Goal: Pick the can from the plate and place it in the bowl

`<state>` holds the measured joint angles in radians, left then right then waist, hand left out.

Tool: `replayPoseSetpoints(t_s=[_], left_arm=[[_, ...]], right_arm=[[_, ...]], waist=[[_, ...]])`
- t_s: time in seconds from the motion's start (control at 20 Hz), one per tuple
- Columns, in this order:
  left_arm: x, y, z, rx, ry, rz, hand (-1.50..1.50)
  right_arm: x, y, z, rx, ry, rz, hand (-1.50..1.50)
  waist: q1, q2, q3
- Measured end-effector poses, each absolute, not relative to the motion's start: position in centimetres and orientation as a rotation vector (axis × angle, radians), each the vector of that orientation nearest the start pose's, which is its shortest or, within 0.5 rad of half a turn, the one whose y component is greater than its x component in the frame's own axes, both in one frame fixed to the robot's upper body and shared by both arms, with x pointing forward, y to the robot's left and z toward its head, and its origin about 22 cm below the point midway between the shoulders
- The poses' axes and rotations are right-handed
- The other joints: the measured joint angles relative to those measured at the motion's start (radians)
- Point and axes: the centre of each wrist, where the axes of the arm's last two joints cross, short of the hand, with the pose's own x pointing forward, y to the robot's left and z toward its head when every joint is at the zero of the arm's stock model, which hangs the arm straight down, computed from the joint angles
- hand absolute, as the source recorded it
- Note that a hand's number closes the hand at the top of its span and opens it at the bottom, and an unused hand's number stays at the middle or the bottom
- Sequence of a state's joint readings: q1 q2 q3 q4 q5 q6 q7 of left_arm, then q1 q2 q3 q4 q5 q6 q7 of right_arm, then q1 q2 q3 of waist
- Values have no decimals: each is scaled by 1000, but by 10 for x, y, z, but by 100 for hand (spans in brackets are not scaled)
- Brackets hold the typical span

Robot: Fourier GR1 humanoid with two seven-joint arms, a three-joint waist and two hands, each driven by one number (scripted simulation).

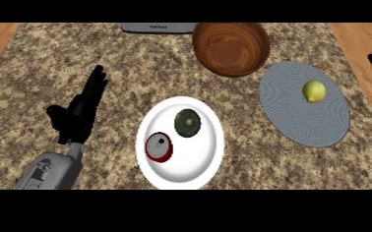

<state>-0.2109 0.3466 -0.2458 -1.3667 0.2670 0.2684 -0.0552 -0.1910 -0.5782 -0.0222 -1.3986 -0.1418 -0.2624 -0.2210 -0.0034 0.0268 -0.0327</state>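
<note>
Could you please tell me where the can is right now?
In the head view, the can stands on the lower left part of the white plate, just below and left of a dark green round fruit.

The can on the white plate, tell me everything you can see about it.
The can has a dark red body and a pale grey top with a small dark mark, probably its pull tab. It looks like metal. It stands on the lower left part of the white plate, tilted towards the left in the head view. A dark green round object lies just above and to its right on the same plate. No hand touches it; the left hand is off to the left.
</note>
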Motion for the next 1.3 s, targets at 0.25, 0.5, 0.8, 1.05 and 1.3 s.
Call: replayPoseSetpoints(t_s=[0.25, 0.5, 0.8, 1.05, 1.3], left_arm=[[295, 259, 24, 103, -1536, -147, 0], [301, 266, 36, 55, -1490, -217, 0], [301, 279, 47, 34, -1442, -225, 0], [298, 290, 54, 36, -1426, -216, 0], [292, 295, 53, 39, -1413, -206, 0]], right_arm=[[288, -274, 47, -262, -1768, 234, 150], [279, -190, 33, -196, -1842, 486, -150], [225, -77, 7, -49, -1970, 553, -150], [202, -41, 30, -151, -1994, 667, -150], [199, -22, 60, -300, -1861, 847, -150]], waist=[[26, -18, 22], [55, -26, 23], [29, -29, 31], [7, -34, 31], [-1, -40, 29]])
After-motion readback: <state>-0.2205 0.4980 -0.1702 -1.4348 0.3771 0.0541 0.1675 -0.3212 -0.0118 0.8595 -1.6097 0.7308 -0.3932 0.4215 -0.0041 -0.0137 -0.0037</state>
